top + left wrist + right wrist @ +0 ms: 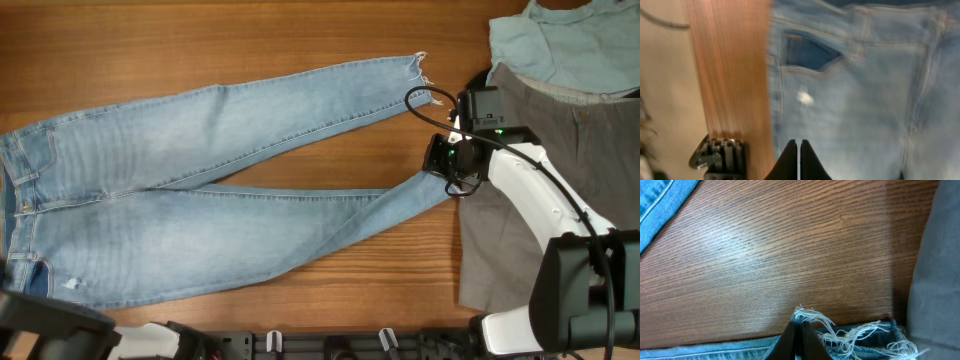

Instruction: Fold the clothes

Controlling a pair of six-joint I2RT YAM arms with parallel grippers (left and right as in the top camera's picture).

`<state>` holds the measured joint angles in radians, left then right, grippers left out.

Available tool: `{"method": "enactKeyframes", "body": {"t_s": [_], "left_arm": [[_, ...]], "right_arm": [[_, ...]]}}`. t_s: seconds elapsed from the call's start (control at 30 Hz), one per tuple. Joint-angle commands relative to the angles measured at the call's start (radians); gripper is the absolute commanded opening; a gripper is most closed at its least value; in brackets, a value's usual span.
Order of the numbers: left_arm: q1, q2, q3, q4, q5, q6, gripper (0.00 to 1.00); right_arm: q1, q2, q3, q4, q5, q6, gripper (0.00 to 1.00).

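Nothing readable from where I stand: no text, label, brand or number shows on the jeans (pixel 180 215), the grey trousers (pixel 560 150) or the table (pixel 200 40).

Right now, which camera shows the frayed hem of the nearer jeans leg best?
Right wrist: the frayed hem lies close up, white threads distinct, at the shut right gripper. Overhead, that gripper covers it. The left wrist shows only the jeans pocket area.
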<state>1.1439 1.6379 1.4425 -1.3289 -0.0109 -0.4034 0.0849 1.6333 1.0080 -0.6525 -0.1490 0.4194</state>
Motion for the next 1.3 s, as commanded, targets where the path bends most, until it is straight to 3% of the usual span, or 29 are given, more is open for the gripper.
{"method": "enactKeyframes", "body": {"t_s": [0.0,0.07,0.17,0.3,0.43,0.8,0.83,0.87,0.93,0.97,1.27], "left_arm": [[0.159,-0.005,-0.176,0.175,0.102,-0.031,0.17],[0.180,-0.005,-0.252,0.299,0.126,0.000,0.40],[0.175,-0.001,-0.314,0.421,0.126,0.007,0.52],[0.176,0.035,-0.343,0.613,0.164,0.116,0.54],[0.175,0.094,-0.343,0.686,0.134,0.132,0.61],[0.177,0.258,-0.343,0.771,0.114,0.143,0.68],[0.177,0.269,-0.343,0.780,0.114,0.143,0.66],[0.176,0.277,-0.343,0.782,0.115,0.143,0.56],[0.176,0.279,-0.343,0.760,0.117,0.143,0.12],[0.176,0.278,-0.343,0.748,0.123,0.142,0.04],[0.158,0.121,-0.292,0.608,0.134,0.077,0.04]], "right_arm": [[0.006,-0.023,0.028,-0.005,-0.008,0.011,0.04],[0.006,-0.023,0.028,-0.003,-0.007,0.015,0.04],[0.006,-0.023,0.028,-0.002,-0.008,0.027,0.04],[0.006,-0.023,0.028,0.000,-0.008,0.028,0.04],[0.006,-0.023,0.028,0.003,-0.007,0.029,0.04],[0.006,-0.023,0.028,0.006,-0.006,0.056,0.04],[0.006,-0.023,0.028,0.006,-0.005,0.056,0.04],[0.006,-0.023,0.028,0.006,-0.004,0.056,0.04],[0.006,-0.023,0.028,0.006,-0.004,0.056,0.04],[0.006,-0.023,0.028,0.006,-0.004,0.055,0.04],[0.006,-0.023,0.028,0.005,-0.005,0.056,0.05]]}}
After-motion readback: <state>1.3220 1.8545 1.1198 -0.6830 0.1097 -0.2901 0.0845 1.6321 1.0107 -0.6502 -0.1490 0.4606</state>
